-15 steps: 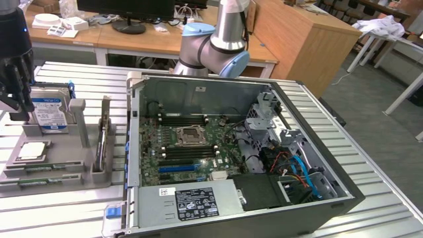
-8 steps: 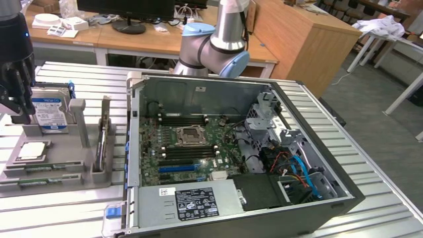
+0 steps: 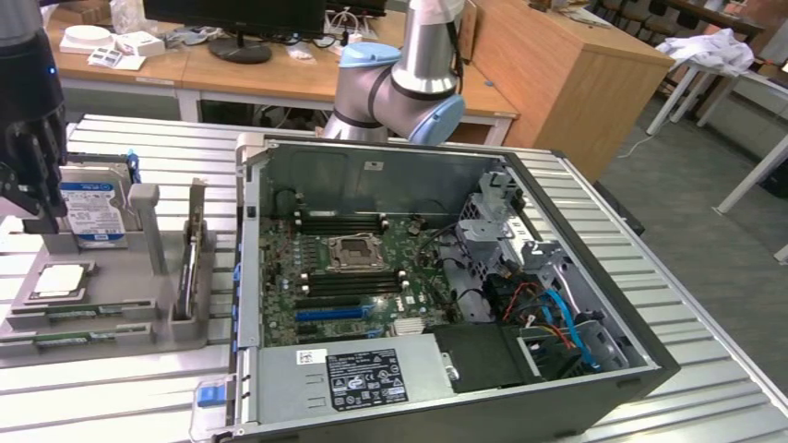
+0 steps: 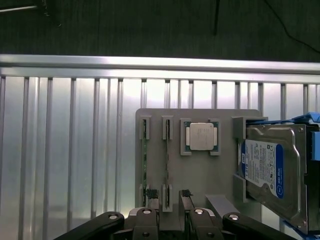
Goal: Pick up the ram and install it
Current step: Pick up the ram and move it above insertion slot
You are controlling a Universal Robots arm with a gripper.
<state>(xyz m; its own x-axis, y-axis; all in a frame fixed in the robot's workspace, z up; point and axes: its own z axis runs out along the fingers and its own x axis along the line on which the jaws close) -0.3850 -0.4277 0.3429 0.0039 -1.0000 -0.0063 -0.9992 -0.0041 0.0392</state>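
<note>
The ram [image 4: 144, 162] is not in the computer yet. It stands on edge in a narrow groove of the grey holder [image 4: 200, 180], and a second thin stick sits in the groove just beside it. Only its slim top edge faces up. We take it that the grooves hold the sticks upright so that they can be gripped by their flat sides.

The pincer [image 4: 167, 202] hangs above one end of those grooves, open only partway and holding nothing. Its two black fingers [image 4: 186, 196] stand apart, with the groove nearer the processor lying between them in the wrist view. We judge it is lined up over the sticks but not yet touching them.

On the same holder a square silver processor [image 4: 200, 136] rests in its own pocket beside the sticks. Past it a blue-labelled hard drive [image 4: 272, 170] leans in a bigger cradle, so each part has its own place.

The holder sits on the ribbed metal counter [image 4: 75, 150]. In the exterior view the open computer case [image 3: 369, 171] lies flat on that counter to the holder's right, its side panel off. The long black memory slots [image 3: 345, 221] on the board face upward — reachable from above.
</note>
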